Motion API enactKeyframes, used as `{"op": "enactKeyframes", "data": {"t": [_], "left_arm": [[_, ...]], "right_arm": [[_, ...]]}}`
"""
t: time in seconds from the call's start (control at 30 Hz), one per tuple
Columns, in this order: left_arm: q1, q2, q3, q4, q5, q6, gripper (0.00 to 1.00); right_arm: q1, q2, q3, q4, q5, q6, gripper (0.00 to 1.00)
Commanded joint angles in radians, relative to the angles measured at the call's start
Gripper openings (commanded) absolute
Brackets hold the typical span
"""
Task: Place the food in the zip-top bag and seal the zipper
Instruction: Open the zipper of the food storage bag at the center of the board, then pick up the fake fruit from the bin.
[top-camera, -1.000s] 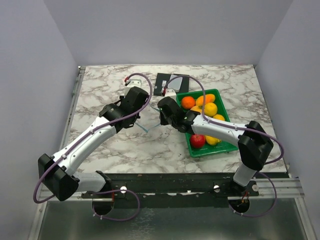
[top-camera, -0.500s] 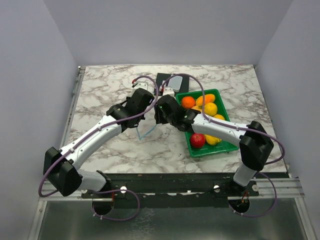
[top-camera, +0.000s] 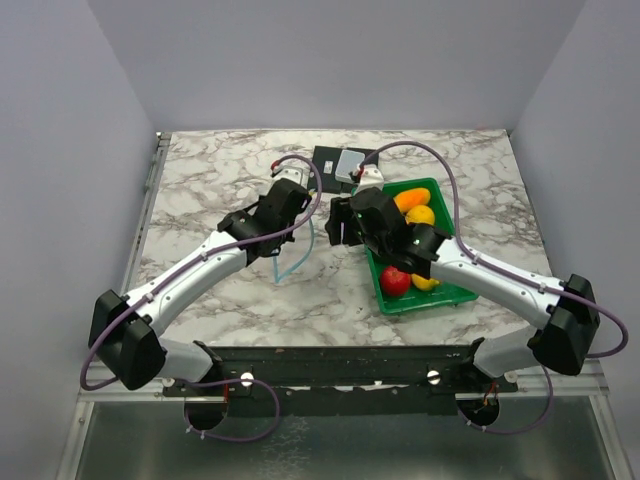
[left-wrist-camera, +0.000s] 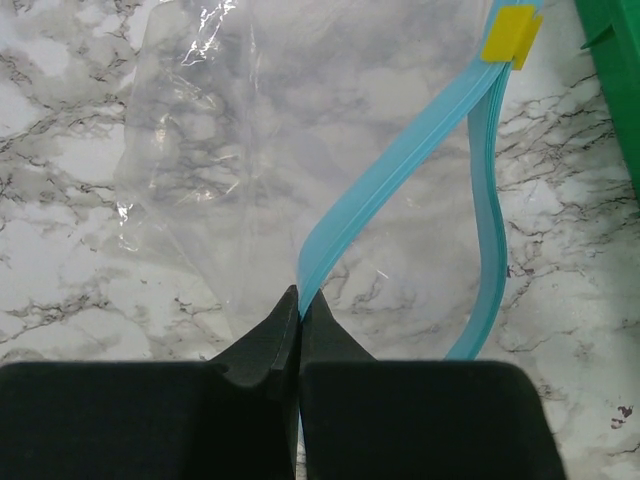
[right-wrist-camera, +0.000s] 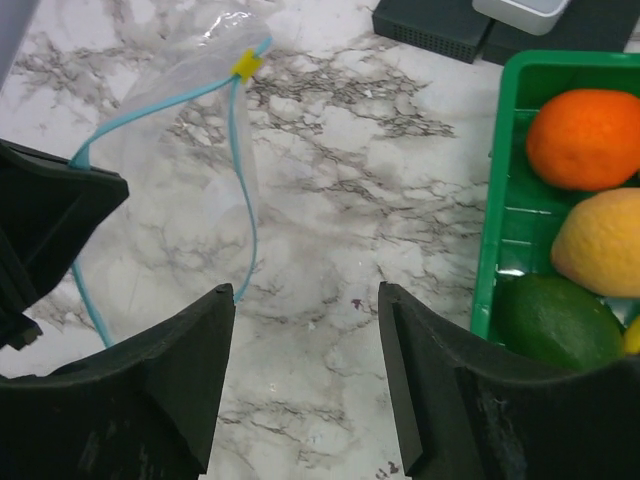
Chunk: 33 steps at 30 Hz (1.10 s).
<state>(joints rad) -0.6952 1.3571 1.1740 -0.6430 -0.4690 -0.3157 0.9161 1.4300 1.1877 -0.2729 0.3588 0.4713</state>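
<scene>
Left jaws clamp the zipper (left-wrist-camera: 400, 168); right jaws gape empty beside the zip-top bag (right-wrist-camera: 200, 130).

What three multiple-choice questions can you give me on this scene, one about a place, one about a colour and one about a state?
1. Where is the fruit?
A. in the green tray
B. in a bowl
C. on a plate

2. What colour is the slider on the zipper of the bag?
A. red
B. yellow
C. black

3. How is the right gripper?
A. shut on a piece of fruit
B. shut on the bag
C. open, holding nothing

Answers:
1 A, the round pieces lie inside the tray's walls.
2 B, the small tab at the end of the blue strip is yellow.
3 C, its jaws stand apart with nothing between them.
</scene>
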Motion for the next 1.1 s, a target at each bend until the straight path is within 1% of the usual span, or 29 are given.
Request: {"op": "enactKeyframes", "data": {"t": [0.0, 0.17, 0.23, 0.4, 0.47, 0.6, 0.77, 1.07], "left_arm": [[-0.004, -0.056, -0.056, 0.069, 0.030, 0.021, 0.00], [-0.004, -0.096, -0.104, 0.097, 0.033, 0.029, 0.00], [-0.004, -0.108, -0.122, 0.107, 0.047, 0.029, 0.00], [-0.004, -0.108, -0.132, 0.108, 0.049, 0.042, 0.00], [-0.004, -0.112, -0.135, 0.108, 0.055, 0.043, 0.00], [-0.003, -0.124, -0.141, 0.108, 0.047, 0.045, 0.00], [-0.004, -0.125, -0.145, 0.108, 0.053, 0.046, 0.00], [-0.003, -0.128, -0.146, 0.108, 0.059, 0.047, 0.00]], "right_arm": [[0.000, -0.070, -0.052, -0.136, 0.088, 0.002, 0.66], [0.000, -0.162, -0.130, -0.230, 0.163, 0.055, 0.66], [0.000, -0.187, -0.159, -0.288, 0.193, 0.101, 0.66], [0.000, -0.243, -0.200, -0.430, 0.221, 0.199, 0.66], [0.000, -0.272, -0.217, -0.475, 0.221, 0.235, 0.67], [0.000, -0.330, -0.260, -0.541, 0.222, 0.301, 0.73], [0.000, -0.388, -0.327, -0.540, 0.203, 0.342, 0.84], [0.000, -0.333, -0.356, -0.499, 0.199, 0.359, 0.93]]}}
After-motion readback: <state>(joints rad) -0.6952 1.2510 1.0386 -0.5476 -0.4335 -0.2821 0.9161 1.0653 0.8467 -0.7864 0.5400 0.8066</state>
